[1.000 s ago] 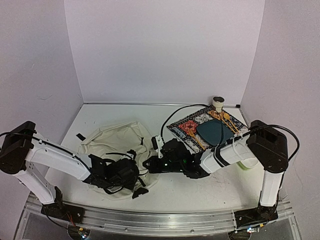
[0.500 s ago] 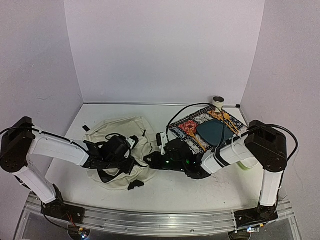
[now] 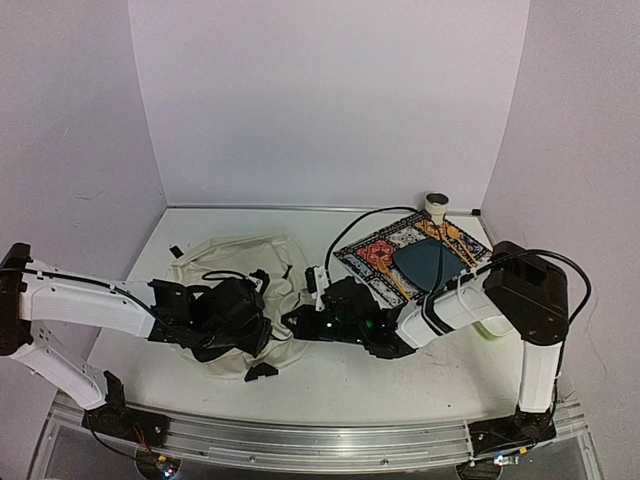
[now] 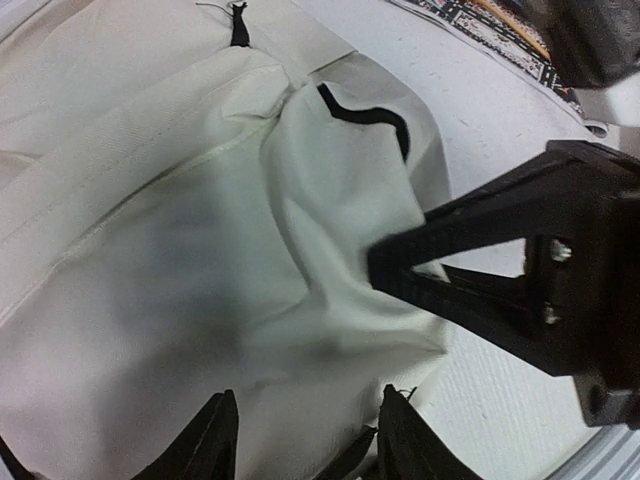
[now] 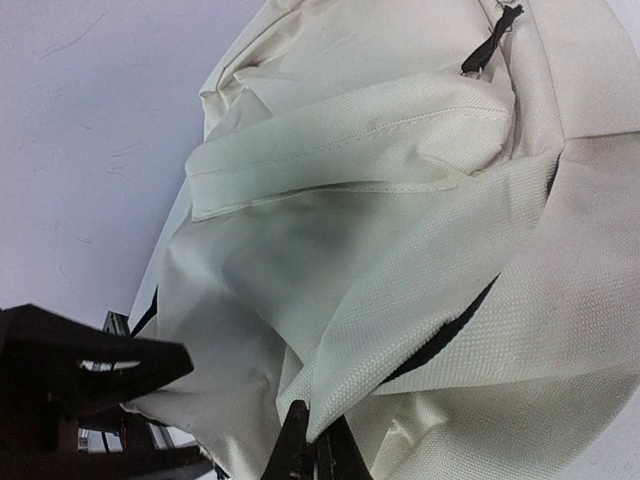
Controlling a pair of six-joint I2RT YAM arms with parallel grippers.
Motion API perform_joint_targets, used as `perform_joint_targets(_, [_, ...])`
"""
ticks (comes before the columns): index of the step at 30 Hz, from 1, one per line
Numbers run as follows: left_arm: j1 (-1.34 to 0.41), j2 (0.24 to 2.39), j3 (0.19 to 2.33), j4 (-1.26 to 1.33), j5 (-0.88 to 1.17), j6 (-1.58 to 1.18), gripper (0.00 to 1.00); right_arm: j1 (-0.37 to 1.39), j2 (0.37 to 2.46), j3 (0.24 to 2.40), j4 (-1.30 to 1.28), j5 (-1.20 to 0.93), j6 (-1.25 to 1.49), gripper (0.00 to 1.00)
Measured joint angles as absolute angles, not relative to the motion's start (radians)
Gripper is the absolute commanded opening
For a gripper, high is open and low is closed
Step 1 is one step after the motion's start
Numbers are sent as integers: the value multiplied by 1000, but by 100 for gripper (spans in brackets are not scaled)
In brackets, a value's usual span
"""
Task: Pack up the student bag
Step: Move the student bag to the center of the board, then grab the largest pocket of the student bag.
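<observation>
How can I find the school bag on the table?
Look at the left half of the white table. The student bag is the big, floppy cream cloth heap there. Unlike the colourful patterned mat to its right, it is plain, with black zips.

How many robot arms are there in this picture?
2. The left arm stretches in from the left over the cream student bag; the right arm reaches in from the right to the bag's edge. None seems hidden.

Open to pass over bare desk (image 3: pixel 230 222) behind the student bag (image 3: pixel 225 265). Blocked at the bag's right flank by the right pincer (image 3: pixel 295 322) clamped on fabric, left pincer (image 3: pixel 258 335) just beside. Hemmed rightward by the patterned mat (image 3: pixel 375 255).
</observation>
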State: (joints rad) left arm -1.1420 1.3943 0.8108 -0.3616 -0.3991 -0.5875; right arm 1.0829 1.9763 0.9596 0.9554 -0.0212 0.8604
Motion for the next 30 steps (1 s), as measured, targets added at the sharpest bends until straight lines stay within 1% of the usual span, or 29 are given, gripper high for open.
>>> perform_joint_targets(5, [-1214, 1374, 825, -434, -419, -729, 51, 1085, 1980, 960, 950, -27, 860, 0])
perform_joint_targets(10, [-1247, 1338, 830, -511, -439, -825, 44, 1085, 1980, 960, 950, -27, 860, 0])
perform_joint_targets(12, [-1279, 1339, 842, -537, -444, -862, 39, 1085, 1980, 960, 950, -27, 860, 0])
perform_joint_targets(15, [-1344, 1364, 873, -560, -447, -915, 34, 1085, 1980, 960, 950, -27, 860, 0])
perform_joint_targets(17, [-1379, 1405, 898, -566, -448, -945, 32, 1085, 1980, 960, 950, -27, 860, 0])
perform_joint_targets(24, [-1398, 1553, 934, -586, -456, -989, 33, 1085, 1980, 960, 950, -29, 860, 0])
perform_joint_targets(30, [-1398, 1591, 955, -641, -506, -1006, 36, 1085, 1980, 960, 950, -29, 860, 0])
